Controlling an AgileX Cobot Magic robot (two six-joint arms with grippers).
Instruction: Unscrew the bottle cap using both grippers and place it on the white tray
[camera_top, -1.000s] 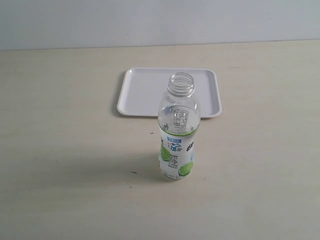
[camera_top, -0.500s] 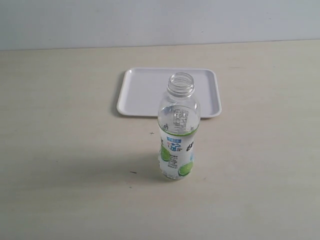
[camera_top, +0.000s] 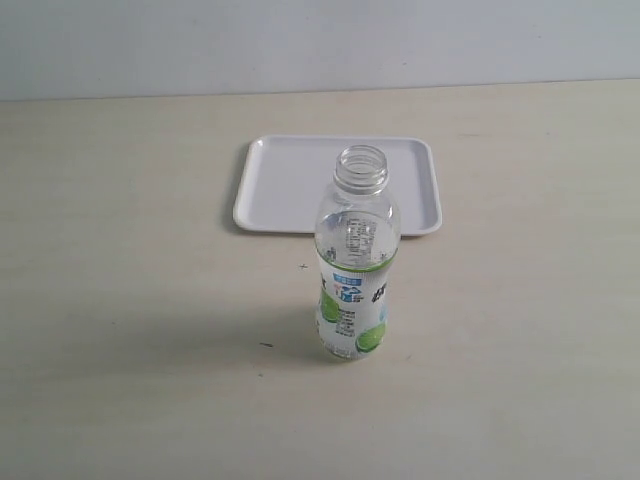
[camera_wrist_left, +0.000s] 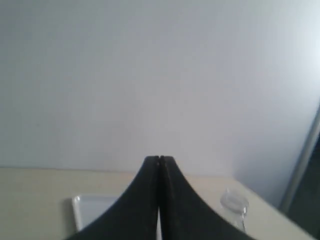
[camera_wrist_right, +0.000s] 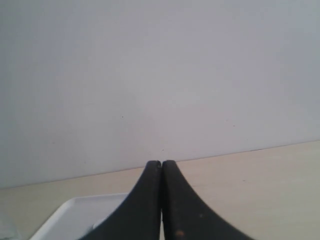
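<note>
The clear bottle (camera_top: 354, 270) with its lime label stands upright in the middle of the table, its threaded neck bare. No cap shows on it. Behind it lies the white tray (camera_top: 290, 185), with a small pale thing on it, likely the cap. Neither arm appears in the exterior view. The left gripper (camera_wrist_left: 159, 159) is shut with nothing between its fingers; the tray (camera_wrist_left: 95, 210) and the bottle's mouth (camera_wrist_left: 234, 202) show past it. My right gripper (camera_wrist_right: 161, 163) is also shut and holds nothing, with a tray corner (camera_wrist_right: 75, 212) beyond it.
A pale wooden table (camera_top: 120, 300) spreads around the bottle and tray. A plain light wall (camera_top: 320, 40) runs along the far edge. A dark vertical edge (camera_wrist_left: 305, 170) shows at the side of the left wrist view.
</note>
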